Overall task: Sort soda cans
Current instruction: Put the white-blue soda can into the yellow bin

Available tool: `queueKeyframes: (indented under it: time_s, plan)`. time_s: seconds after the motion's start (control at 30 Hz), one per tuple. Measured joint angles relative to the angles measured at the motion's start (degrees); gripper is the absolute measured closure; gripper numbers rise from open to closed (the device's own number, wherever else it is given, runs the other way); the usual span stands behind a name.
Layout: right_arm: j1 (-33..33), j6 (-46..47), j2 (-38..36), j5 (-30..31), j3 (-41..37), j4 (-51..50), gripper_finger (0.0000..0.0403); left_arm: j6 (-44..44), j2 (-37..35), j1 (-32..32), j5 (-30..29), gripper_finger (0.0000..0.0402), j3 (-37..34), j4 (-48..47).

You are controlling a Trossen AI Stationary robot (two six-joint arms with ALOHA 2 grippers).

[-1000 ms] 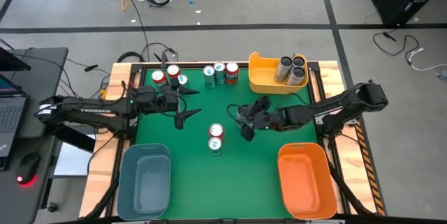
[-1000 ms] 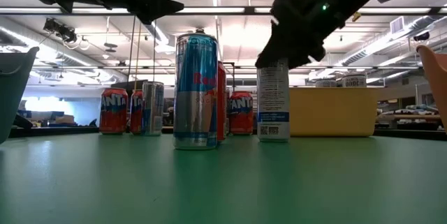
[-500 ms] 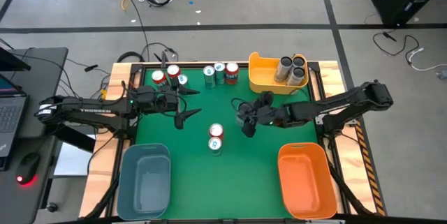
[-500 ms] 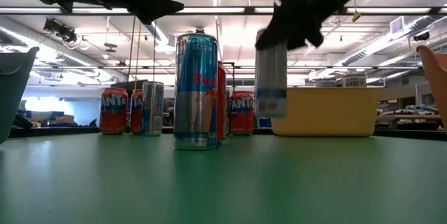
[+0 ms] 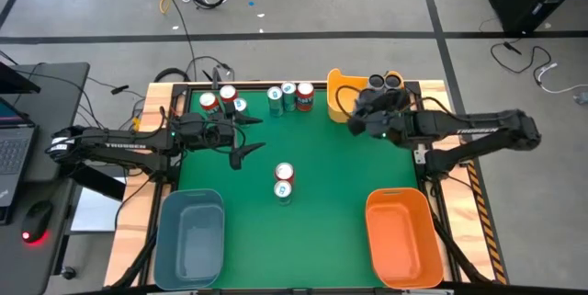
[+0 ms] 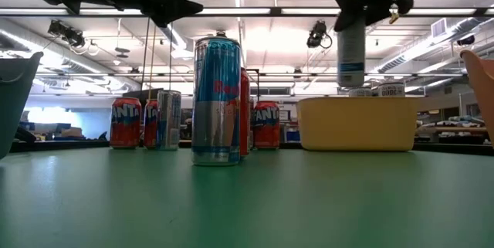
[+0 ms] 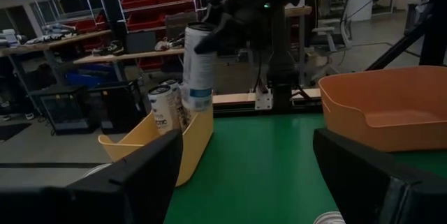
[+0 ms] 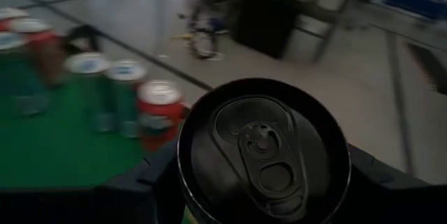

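My right gripper (image 6: 363,1) clamps a dark can (image 6: 351,51), hanging over the yellow bin (image 5: 342,102) at one o'clock on the table. I should lower it upright (clear of the cans already inside) before letting go. My left gripper (image 5: 241,139) waits open.

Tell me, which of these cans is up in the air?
The dark-topped can gripped by the right pincer above the yellow bin; every other can stands on something.
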Motion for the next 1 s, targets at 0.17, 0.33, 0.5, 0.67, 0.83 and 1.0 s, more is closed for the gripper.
queueKeyframes:
  time_s: [0.17, 0.33, 0.5, 0.67, 0.83, 1.0]
  plan:
    - [-4.40, 2.45, 0.13, 1.64, -0.02, -3.18, 0.0159, 0.00, 0.00, 0.00, -0.36, 0.0076, 0.00, 0.00]
    - [-8.50, 3.47, 0.35, 2.41, -2.01, -3.00, 0.0159, 0.03, 0.00, 0.01, -0.36, 0.0076, 0.00, -0.07]
    - [-11.70, 5.52, 0.35, 1.63, -5.82, -0.99, 0.0159, 0.09, 0.00, 0.00, -0.38, 0.0076, 0.00, -0.55]
    - [-13.99, 5.48, 0.35, -1.49, -9.66, 6.13, 0.0159, 0.15, 0.00, 0.00, -0.38, 0.0076, 0.00, -0.56]
    - [-16.08, 5.55, 0.35, -4.04, -13.08, 11.39, 0.0159, 0.26, 0.00, 0.01, -0.40, 0.0076, 0.00, -1.21]
    - [-19.05, 7.04, 0.35, -7.51, -17.17, 16.00, 0.0159, 0.24, 0.02, 0.00, -0.40, 0.0076, 0.00, -1.38]
